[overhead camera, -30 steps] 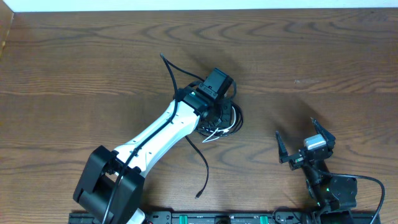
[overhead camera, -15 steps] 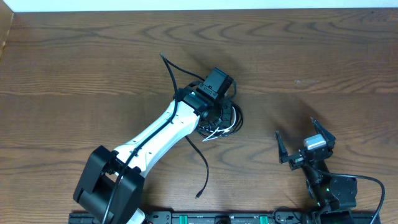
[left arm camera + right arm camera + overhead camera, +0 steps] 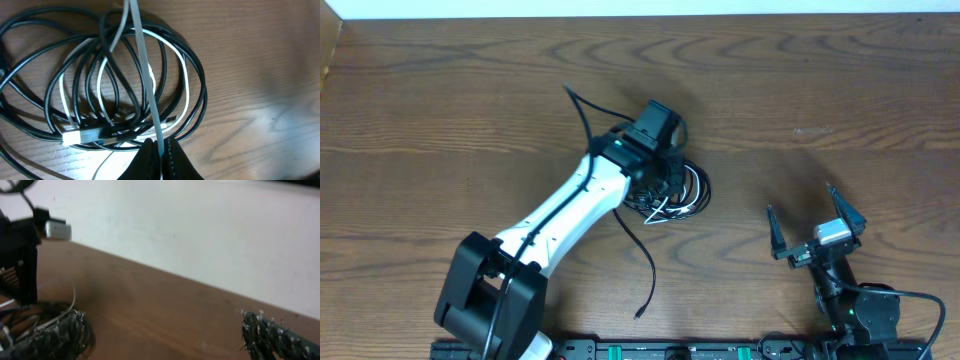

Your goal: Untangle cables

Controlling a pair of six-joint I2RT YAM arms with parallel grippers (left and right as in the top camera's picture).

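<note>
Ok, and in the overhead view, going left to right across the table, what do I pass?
Black base of the left arm → coil of cables → right gripper.

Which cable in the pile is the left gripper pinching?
The pale grey strand: it alone runs straight out from the shut left gripper, over the looped black cables.

We see the right gripper (image 3: pixel 165 334) spread wide, its two dark, rough-textured fingertips (image 3: pixel 62 332) in the lower left and lower right of the frame. Between them runs the brown wooden table (image 3: pixel 165 305), with a pale blurred wall (image 3: pixel 200 230) above. At the left edge stands a black blocky robot part (image 3: pixel 20 265), with thin looping cables (image 3: pixel 74 297) below it in the frame.
</note>
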